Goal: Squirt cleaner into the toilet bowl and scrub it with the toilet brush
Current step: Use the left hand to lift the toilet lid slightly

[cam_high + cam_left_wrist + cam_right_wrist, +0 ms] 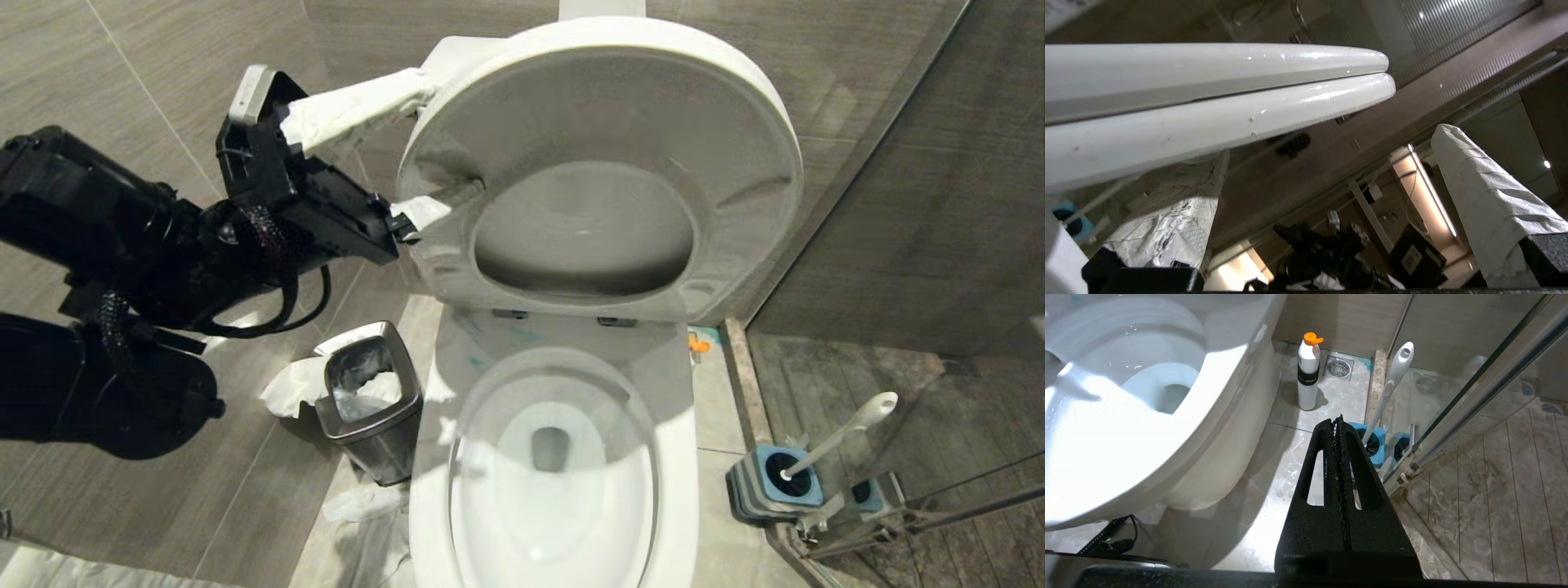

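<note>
The toilet bowl (678, 457) stands in front of me with its seat and lid (596, 163) both raised. Its rim carries faint turquoise smears (522, 333) of cleaner. My left gripper (424, 147) is open at the left edge of the raised seat and lid (1208, 102). Its fingers (1486, 196) are wrapped in white paper, and one lies close against the seat. The toilet brush (849, 429) stands in its blue holder (771, 482) on the floor to the right. My right gripper (1337, 420) hangs shut and empty above the floor beside the bowl, short of the toilet brush (1392, 384).
A white bottle with an orange cap (1307, 371) stands on the floor right of the toilet, near a drain (1339, 367). A square steel bin (371, 408) with a liner sits left of the bowl. A glass shower partition (898, 245) borders the right side.
</note>
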`<state>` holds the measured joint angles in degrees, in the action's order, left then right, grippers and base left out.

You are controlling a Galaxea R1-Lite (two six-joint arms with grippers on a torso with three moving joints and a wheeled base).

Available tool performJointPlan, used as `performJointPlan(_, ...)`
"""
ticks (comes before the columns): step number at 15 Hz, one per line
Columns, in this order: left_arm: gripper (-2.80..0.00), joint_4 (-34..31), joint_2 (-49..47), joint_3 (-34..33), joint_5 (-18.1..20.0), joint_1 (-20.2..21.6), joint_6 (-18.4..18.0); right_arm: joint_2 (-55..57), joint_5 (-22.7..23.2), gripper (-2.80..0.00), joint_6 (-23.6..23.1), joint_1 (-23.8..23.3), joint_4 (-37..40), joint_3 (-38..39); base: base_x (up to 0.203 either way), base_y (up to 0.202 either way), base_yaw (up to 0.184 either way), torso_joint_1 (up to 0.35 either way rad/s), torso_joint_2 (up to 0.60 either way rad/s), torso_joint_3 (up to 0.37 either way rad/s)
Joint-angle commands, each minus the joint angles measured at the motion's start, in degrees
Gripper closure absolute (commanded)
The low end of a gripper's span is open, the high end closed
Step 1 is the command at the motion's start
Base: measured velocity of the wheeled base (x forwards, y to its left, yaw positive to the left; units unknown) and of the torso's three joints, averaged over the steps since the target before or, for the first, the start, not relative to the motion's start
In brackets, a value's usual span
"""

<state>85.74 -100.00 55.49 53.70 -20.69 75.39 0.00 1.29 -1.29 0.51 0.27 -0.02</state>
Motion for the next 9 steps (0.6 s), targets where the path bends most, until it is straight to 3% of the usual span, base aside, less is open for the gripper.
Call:
performJointPlan(1,-2.8,-2.9,-1.2,4.3,-2.8,0.0,0.4,0.0,0.0,0.0,0.0,0.0,0.0,0.0,0.0,0.0,0.0,0.0,0.0,0.0)
performJointPlan(3,-2.8,-6.3,-1.7,6.8,-6.1,-0.1,0.1,0.0,0.0,0.0,0.0,0.0,0.0,-0.1,0.0,0.0,0.0,0.0,0.0,0.0)
performJointPlan(9,-2.8,-7.9,-3.8,8.3,-9.4,-0.3,-6.3,0.0,0.0,0.0,0.0,0.0,0.0,0.0,0.0,0.0,0.0,0.0,0.0,0.0)
